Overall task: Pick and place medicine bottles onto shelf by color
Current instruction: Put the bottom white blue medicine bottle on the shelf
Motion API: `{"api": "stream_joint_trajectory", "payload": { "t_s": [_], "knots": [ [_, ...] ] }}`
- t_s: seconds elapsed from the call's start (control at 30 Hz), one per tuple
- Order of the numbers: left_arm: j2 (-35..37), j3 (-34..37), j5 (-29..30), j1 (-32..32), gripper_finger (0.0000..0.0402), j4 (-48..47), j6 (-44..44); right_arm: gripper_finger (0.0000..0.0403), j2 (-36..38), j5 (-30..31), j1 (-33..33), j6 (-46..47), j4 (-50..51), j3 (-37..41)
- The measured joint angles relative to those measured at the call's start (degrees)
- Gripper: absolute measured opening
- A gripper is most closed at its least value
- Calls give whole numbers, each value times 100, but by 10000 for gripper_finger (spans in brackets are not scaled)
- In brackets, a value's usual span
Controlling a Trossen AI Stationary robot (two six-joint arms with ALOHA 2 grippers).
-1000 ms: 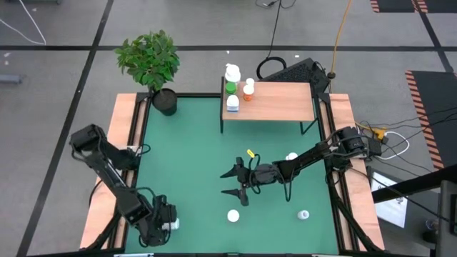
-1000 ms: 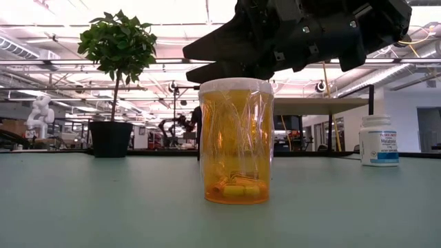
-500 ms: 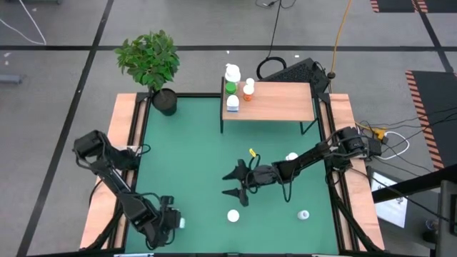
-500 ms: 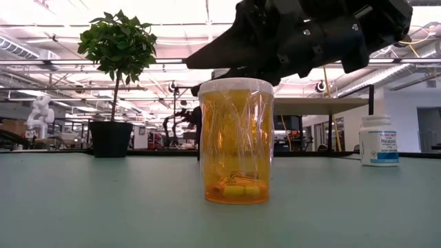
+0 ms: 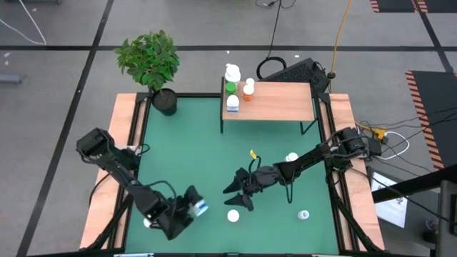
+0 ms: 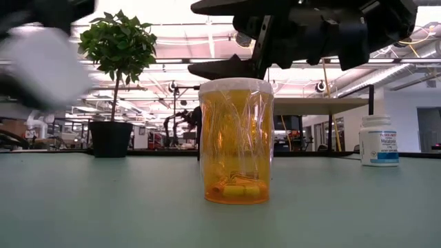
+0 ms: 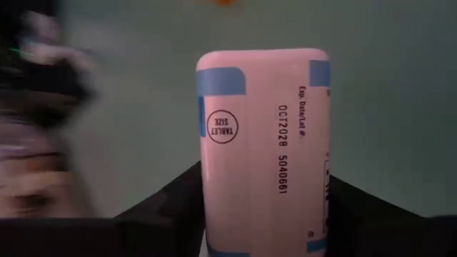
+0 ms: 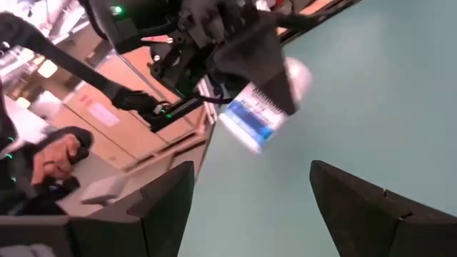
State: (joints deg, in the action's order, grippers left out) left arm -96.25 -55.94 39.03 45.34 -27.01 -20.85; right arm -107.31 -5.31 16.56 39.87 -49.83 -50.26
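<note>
In the high view's lower left, the left gripper [image 5: 187, 212] is gripping a white bottle [image 5: 199, 208] with a blue label, its jaws closed on the bottle's sides; the left wrist view is showing that bottle [image 7: 263, 146] filling the centre between the dark fingers. At the lower middle, the right gripper [image 5: 239, 194] is hanging with its jaws spread wide just above an orange vial [image 5: 233, 215], whose white cap is showing from overhead. In the low view the vial [image 6: 236, 140] is standing upright at centre frame under the right gripper [image 6: 234, 41], with another white bottle [image 6: 378, 140] at the right edge. The shelf [image 5: 282, 101] is sitting at the upper middle, carrying five bottles [image 5: 232, 86] at its left end. One more white bottle [image 5: 303, 214] is standing at the lower right of the mat [image 5: 186, 150].
</note>
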Motion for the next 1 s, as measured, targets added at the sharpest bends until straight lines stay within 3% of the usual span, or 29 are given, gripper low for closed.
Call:
{"api": "stream_joint_trajectory", "payload": {
  "t_s": [0.17, 0.43, 0.7, 1.0],
  "knots": [
    [4, 0, 865, -554, 169, 527, -1659, 275, 0, -390, -183, 473, -14, 0],
    [-20, 0, 804, -1426, 182, 1465, -3024, 275, 1, -772, -653, 894, 102, 4],
    [-24, 4, 793, -1869, 168, 1661, -3201, 276, 3, -1196, -1170, 628, 322, 6],
    [-22, 4, 654, -2293, 191, 1528, -2962, 275, 1, -1288, -1419, -262, 398, 9]
  ]
}}
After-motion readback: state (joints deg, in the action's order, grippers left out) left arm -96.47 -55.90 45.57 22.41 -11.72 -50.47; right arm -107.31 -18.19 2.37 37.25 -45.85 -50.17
